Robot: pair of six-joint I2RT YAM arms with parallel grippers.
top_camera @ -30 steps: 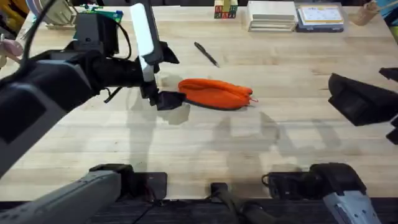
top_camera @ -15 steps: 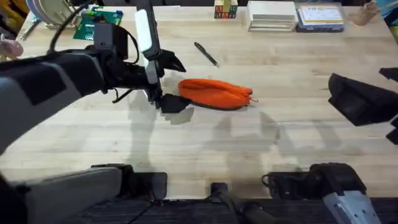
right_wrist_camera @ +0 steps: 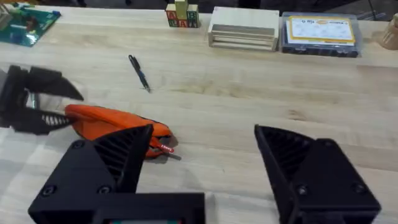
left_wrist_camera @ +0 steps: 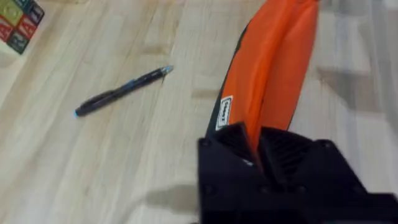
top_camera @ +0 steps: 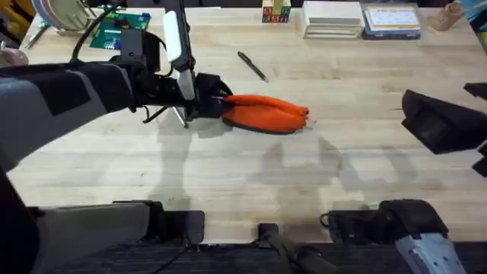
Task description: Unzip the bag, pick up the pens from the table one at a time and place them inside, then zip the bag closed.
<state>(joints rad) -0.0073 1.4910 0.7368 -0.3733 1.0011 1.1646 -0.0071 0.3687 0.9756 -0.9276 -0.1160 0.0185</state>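
The orange bag [top_camera: 266,113] lies mid-counter [top_camera: 251,183]. The left gripper [top_camera: 216,103] appears clamped on its left end. 1 pen [top_camera: 252,66] lies beyond, apart from the bag. The right gripper [right_wrist_camera: 205,163] hangs spread wide, holding nothing.

Bare table [top_camera: 251,179] lies open before the bag [top_camera: 266,114]; the left gripper [top_camera: 215,103] (clamped on its end) blocks that side; one pen [top_camera: 252,66] lies behind.

The bag [left_wrist_camera: 273,68] runs past the frame's edge (its near end hidden between the left end effector [left_wrist_camera: 255,155] fingers).
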